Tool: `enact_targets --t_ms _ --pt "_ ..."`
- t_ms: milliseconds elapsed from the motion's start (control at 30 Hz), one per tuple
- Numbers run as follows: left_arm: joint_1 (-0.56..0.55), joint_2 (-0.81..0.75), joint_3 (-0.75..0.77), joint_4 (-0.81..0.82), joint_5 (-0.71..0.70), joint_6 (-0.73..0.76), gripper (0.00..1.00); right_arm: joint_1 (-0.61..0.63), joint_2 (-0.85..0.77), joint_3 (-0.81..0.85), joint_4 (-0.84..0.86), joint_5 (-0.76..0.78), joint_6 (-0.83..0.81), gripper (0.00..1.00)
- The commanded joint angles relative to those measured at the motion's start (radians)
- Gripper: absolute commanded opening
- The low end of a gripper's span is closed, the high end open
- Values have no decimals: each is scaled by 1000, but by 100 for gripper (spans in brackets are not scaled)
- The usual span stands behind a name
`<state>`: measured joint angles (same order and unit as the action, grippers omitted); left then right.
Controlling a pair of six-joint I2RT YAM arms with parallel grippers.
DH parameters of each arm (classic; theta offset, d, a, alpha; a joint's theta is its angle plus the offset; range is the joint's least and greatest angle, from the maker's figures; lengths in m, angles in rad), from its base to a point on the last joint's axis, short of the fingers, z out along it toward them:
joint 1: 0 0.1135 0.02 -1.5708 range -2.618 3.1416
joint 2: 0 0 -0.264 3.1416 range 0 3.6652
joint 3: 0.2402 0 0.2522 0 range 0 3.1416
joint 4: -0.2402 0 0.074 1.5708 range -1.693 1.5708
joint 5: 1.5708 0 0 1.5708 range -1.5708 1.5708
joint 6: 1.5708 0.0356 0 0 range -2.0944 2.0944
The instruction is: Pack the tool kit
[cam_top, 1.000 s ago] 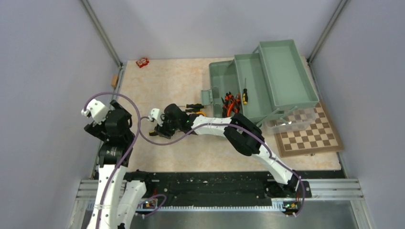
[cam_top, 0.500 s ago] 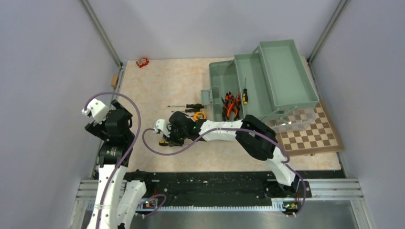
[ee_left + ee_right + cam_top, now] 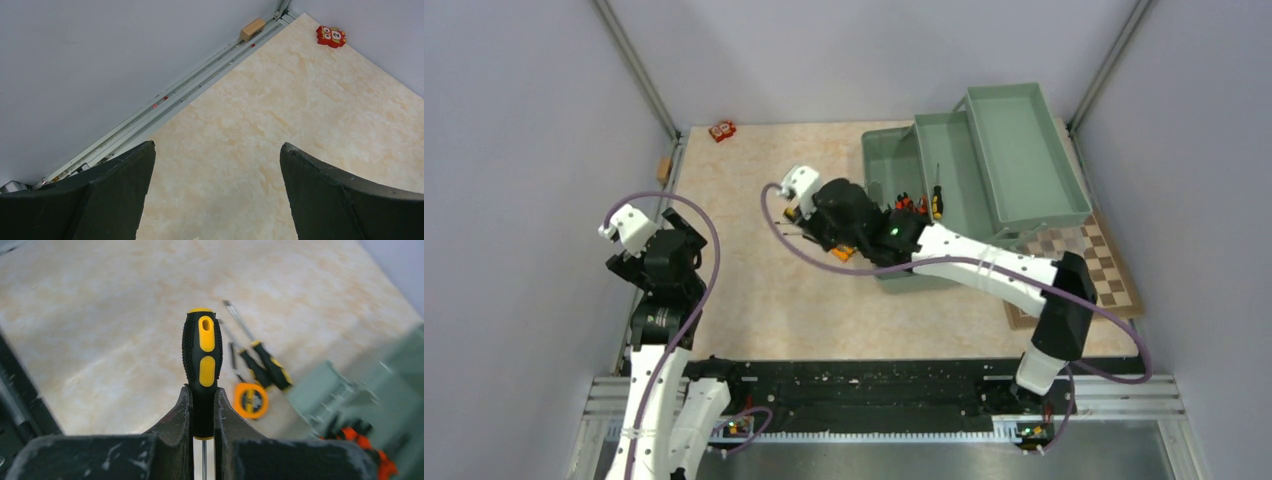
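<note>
Transport step: right gripper (image 3: 203,402) clenched on yellow-black rubber-handled screwdriver (image 3: 201,355), aloft beside sage-green plastic toolbox (image 3: 889,160). Next, probably: carry over open compartment, lower, release. Left gripper (image 3: 217,147) splayed wide, empty.

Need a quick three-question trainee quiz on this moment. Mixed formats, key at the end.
1. True or false: the left gripper is shut.
2. The right gripper is closed on: A) a hammer, B) a yellow-black screwdriver, C) nothing.
3. In the right wrist view, how many screwdrivers lie on the table beside the orange tape measure?

Key: 1 false, its jaws stand wide apart with nothing between them. 2 B, gripped by the handle. 3 two.
</note>
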<state>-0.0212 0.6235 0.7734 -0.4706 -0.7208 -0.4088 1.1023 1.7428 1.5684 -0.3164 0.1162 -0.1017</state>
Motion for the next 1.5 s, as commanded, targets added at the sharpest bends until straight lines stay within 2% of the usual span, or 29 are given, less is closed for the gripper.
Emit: enact_targets --t_ms 0,133,267,400,533,600,700,800,867,933,1133,1267,1467 --pt "4 -9 -12 47 25 11 99 -107 -119 59 -144 343 158 0" --pt "4 -4 -11 48 36 13 99 -273 -191 36 -194 467 249 0" --pt "3 -1 -10 49 46 15 99 -447 -240 -47 -180 494 299 0" --pt "3 0 -10 49 54 16 99 -597 -224 -101 -157 417 330 0" --pt "3 3 -8 49 67 19 99 -670 -177 -121 -123 340 363 0" --pt "3 4 -9 48 67 20 99 -682 -151 -129 -112 316 380 0" --pt "3 4 -9 49 69 22 99 -686 -115 -136 -108 317 398 7" --pt "3 3 -10 49 72 22 99 -687 -99 -139 -110 298 399 20" --pt "2 5 -9 49 74 22 99 -686 -103 -135 -118 277 392 36" --pt "3 7 -9 49 78 22 99 -686 -118 -131 -126 253 389 45" --pt "3 8 -8 49 80 24 99 -667 -208 -142 -99 180 343 56" --pt "3 13 -8 49 82 24 99 -604 -254 -147 -62 112 252 61" --pt "3 19 -7 47 87 24 99 -488 -266 -161 23 -60 122 63"
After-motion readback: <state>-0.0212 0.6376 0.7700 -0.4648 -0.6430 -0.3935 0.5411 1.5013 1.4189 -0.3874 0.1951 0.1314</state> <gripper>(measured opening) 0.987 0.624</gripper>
